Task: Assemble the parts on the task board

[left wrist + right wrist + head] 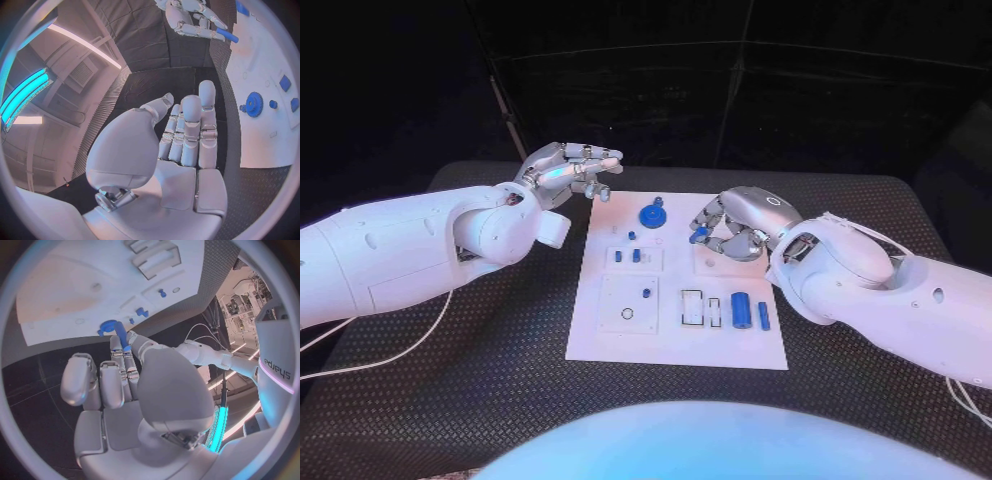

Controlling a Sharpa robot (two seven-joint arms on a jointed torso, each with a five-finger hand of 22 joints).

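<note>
The white task board [668, 340] lies in the middle of the black table. On its far part sits a blue gear [652, 214] [254, 104] [106, 325]. My right hand [740, 222] [125, 385] hovers over the board's far right part and pinches a small blue peg [698, 235] [226, 35] between thumb and fingertips, just right of the gear. My left hand [574, 170] [187, 135] hangs above the board's far left corner, fingers apart, holding nothing. A blue cylinder [740, 305] and a thin blue bar [763, 315] lie on the near right part.
Small blue pieces [629, 256] stand in a raised block left of centre, and another one [646, 293] stands in the block nearer me. An empty rectangular slot [692, 306] is beside the cylinder. Black mat [473, 360] surrounds the board.
</note>
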